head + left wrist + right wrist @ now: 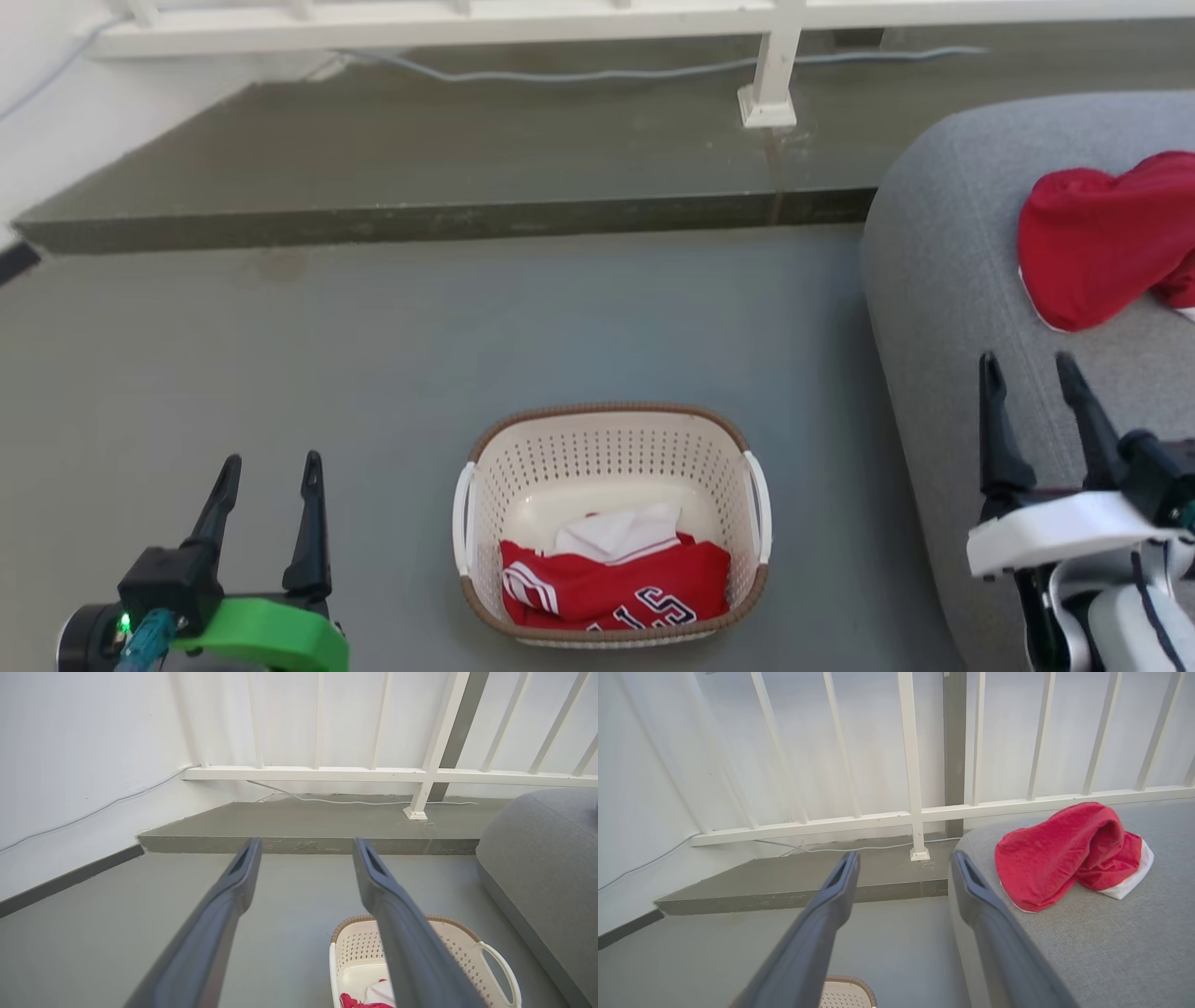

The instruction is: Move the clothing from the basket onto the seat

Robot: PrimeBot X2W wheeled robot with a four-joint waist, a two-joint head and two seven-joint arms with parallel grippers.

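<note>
In the basket (607, 441) lies a red jersey (616, 590), while left hand (271, 459) and right hand (1025, 360) gape empty

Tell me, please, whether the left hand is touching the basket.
Apart. The head view shows a wide strip of floor between the left hand and the basket.

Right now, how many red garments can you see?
2: a plain red piece lying on the grey seat, and a striped, numbered jersey in the basket. More could be hidden under the jersey.
</note>
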